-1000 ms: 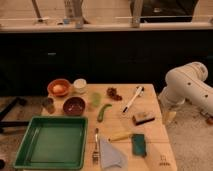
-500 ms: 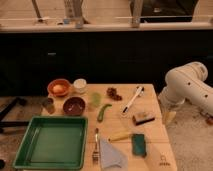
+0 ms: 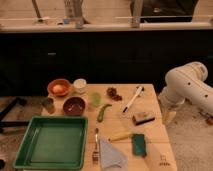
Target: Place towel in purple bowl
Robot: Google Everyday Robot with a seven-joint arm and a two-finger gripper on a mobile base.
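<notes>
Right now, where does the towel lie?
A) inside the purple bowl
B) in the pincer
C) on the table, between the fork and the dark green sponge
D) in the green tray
C: the towel lies on the table near its front edge, between the fork and the sponge. It is well apart from the purple bowl, and the pincer hangs beside the table's right edge.

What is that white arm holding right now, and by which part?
Nothing: its pincer hangs open beside the table; the towel lies there untouched.
</notes>
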